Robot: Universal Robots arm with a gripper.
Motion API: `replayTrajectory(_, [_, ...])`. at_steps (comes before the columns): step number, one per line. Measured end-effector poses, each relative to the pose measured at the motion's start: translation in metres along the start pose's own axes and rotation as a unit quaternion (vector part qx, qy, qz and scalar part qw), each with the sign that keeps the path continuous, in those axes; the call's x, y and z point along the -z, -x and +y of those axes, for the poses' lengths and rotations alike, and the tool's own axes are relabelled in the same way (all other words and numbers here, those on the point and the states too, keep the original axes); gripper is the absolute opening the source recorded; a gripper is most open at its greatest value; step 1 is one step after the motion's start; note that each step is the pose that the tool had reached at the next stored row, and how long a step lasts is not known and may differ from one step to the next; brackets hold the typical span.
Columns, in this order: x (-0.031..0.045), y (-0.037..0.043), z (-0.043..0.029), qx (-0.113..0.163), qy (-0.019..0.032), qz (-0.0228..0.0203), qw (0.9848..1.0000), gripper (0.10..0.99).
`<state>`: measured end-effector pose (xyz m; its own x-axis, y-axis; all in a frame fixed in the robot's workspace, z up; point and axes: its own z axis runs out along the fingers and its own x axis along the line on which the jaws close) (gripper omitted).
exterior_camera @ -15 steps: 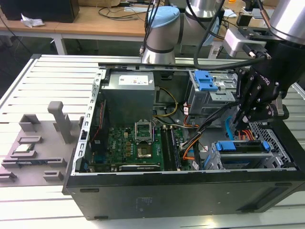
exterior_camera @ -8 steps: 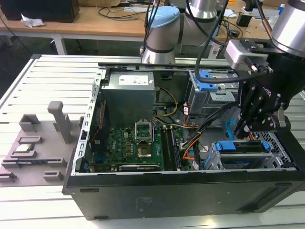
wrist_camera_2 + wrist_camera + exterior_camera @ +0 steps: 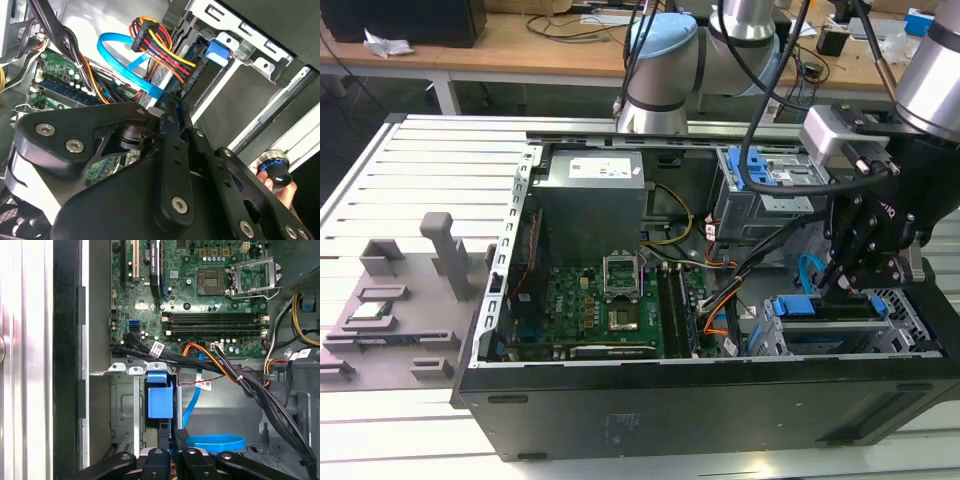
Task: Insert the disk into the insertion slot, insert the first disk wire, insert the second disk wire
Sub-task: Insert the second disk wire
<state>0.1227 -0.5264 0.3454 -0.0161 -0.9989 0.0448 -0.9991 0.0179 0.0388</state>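
Exterior view, disk: the disk (image 3: 825,322) lies low in the slot (image 3: 910,318) at the case's near corner, toward this view's right, its blue carrier edge showing.
Disk look: blue plastic frame around a grey body; in the first wrist view the blue tab (image 3: 160,401) sits between grey metal walls.
Disk handling: judged rigid, fairly heavy and shock-sensitive; best held by the carrier's sides, not the label face.
Wires: in the second wrist view a flat blue cable (image 3: 125,60) and a red, yellow and black power bundle (image 3: 160,50) run toward the bay; both look limp and bendy, so the hard plug ends seem the right hold. Whether either is plugged in cannot be told.
End effector: the black end effector (image 3: 845,285) hangs just above the disk; the fingers look drawn close together, but whether they pinch a plug cannot be told.
Surroundings: open case (image 3: 620,400) on a slatted desk (image 3: 410,170); motherboard (image 3: 605,305) well apart from the bay.
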Motion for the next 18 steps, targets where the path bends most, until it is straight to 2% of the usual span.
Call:
replayTrajectory(6, [-0.0013,0.0002,-0.0033,0.0,0.0,0.0,1.0,0.161])
replayTrajectory(8, [-0.0061,0.0004,-0.0036,0.0,0.0,0.0013,1.0,0.161])
replayTrajectory(10, [-0.0061,0.0004,-0.0036,0.0,-0.0001,0.0018,1.0,0.161])
replayTrajectory(11, [-0.0062,0.0004,-0.0036,0.0,-0.0001,0.0017,1.0,0.173])
replayTrajectory(12, [-0.0062,0.0004,-0.0036,0.0,0.0,0.0017,1.0,0.235])
replayTrajectory(15, [0.0054,0.0001,-0.0032,0.0,0.0,0.0016,1.0,0.235])
replayTrajectory(16, [0.012,0.0008,-0.0029,0.0,0.0,0.0016,1.0,0.235])
replayTrajectory(18, [0.0194,0.0034,-0.0025,0.0,0.0,0.0017,1.0,0.235])
